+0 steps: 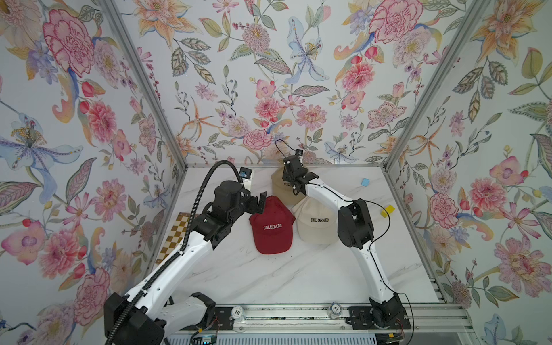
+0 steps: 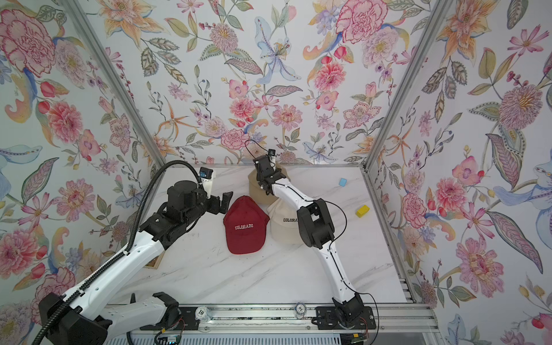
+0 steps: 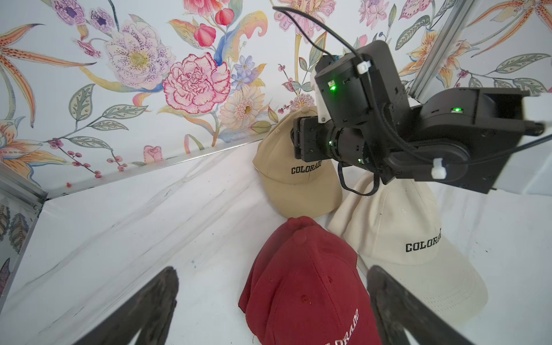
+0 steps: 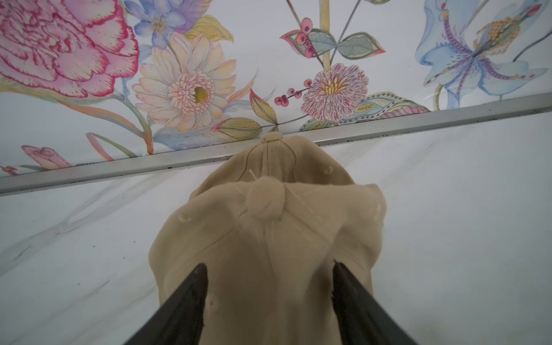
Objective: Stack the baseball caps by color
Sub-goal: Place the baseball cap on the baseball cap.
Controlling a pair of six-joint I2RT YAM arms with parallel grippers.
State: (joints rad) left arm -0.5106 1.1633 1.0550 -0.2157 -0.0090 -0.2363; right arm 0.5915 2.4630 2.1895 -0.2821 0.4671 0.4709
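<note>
Three piles of baseball caps lie mid-table. The dark red caps [image 1: 271, 230] [image 2: 245, 230] [image 3: 304, 286] are stacked; two crown buttons show in the left wrist view. A cream cap [image 1: 313, 227] [image 2: 282, 230] [image 3: 397, 227] lies to their right. Behind them, tan caps [image 1: 279, 186] [image 2: 257, 191] [image 3: 295, 182] [image 4: 268, 227] sit one on another near the back wall. My left gripper [image 1: 260, 203] [image 2: 224, 203] [image 3: 271, 270] hangs open over the back of the red crown. My right gripper [image 1: 288, 170] [image 2: 263, 168] [image 4: 270, 265] stands open, its fingers either side of the top tan cap's crown.
A checkered wooden board [image 1: 176, 236] lies at the table's left edge under my left arm. A blue block [image 1: 365, 181] [image 2: 343, 181] and a yellow block [image 1: 387, 210] [image 2: 362, 211] sit at the right. Floral walls enclose three sides. Two poker chips [image 1: 237, 312] rest on the front rail.
</note>
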